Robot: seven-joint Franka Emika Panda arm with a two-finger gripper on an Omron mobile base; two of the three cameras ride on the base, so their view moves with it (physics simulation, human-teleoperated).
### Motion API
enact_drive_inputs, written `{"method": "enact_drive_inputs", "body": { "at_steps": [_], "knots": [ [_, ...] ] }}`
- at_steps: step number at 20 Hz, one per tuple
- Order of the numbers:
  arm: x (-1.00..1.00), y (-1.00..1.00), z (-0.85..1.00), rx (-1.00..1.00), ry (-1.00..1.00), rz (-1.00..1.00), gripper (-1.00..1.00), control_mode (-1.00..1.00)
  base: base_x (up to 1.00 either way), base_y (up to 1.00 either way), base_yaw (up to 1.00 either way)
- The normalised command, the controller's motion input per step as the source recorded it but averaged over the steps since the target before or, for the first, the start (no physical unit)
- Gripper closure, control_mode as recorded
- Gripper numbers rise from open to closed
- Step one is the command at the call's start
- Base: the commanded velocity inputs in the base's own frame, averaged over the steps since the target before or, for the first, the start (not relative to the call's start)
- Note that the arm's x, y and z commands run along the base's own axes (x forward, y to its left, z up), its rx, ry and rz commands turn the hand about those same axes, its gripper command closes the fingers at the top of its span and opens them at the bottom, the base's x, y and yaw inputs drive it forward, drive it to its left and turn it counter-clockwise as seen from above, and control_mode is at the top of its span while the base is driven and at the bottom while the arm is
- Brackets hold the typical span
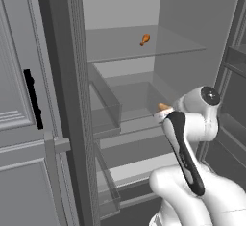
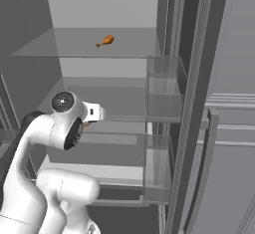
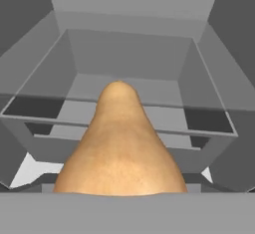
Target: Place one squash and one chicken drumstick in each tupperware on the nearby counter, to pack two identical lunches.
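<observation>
Squash (image 3: 119,143) gripped between wide-set fingers of gripper (image 1: 162,112), inside open fridge above clear drawer (image 3: 124,73), apparently for carrying out; one drumstick (image 1: 144,39) lying on glass shelf (image 1: 168,44) above.

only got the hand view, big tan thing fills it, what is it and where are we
Observer: It's a squash at the gripper, inside an open fridge.
Operator: anything else in there
Observer: One chicken drumstick lies on the glass shelf above the arm.
Operator: is the squash out of the drawer
Observer: From the left base view its tip pokes out beside the hand, over the clear drawer. I can't tell whether it is gripped.
</observation>
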Motion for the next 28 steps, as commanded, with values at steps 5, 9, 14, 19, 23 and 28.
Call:
{"method": "enact_drive_inputs", "body": {
  "at_steps": [5, 9, 14, 19, 23, 28],
  "knots": [
    [-1.00, -0.02, 0.09, 0.00, -0.06, -0.07, 1.00, -1.00, 0.00, 0.00, 0.00],
    [-0.75, 0.00, -0.01, 0.00, 0.00, -0.05, 1.00, 1.00, -0.25, 0.00, -0.01],
    [0.00, 0.00, 0.00, 0.00, 0.00, 0.00, 1.00, 1.00, -1.00, 0.00, -0.02],
    [0.00, 0.00, 0.00, 0.00, 0.00, 0.00, 1.00, 1.00, -1.00, 0.27, 0.03],
    [0.00, 0.00, 0.00, 0.00, 0.00, 0.00, 1.00, 1.00, -1.00, 0.55, 0.31],
    [0.00, 0.00, 0.00, 0.00, 0.00, 0.00, 1.00, 1.00, -0.71, 1.00, 0.57]
  ]
}}
